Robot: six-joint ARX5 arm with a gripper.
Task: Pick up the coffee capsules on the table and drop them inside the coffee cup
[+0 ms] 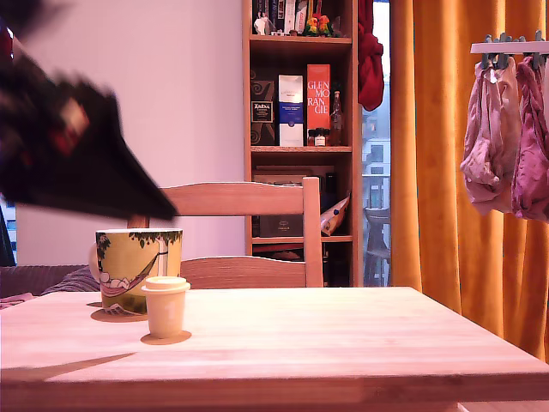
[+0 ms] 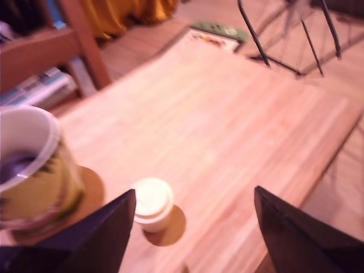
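Warm light | arm [image 1: 69, 146] motion-blurred | wrist view soft

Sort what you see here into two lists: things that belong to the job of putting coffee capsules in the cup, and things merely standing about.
Belonging to the job:
- cream capsule, upright on the table
- yellow-green mug, just behind it
- gripper, open, above the table

Standing about:
- wooden chair
- bookshelf with boxes
- orange curtain
- hanging laundry
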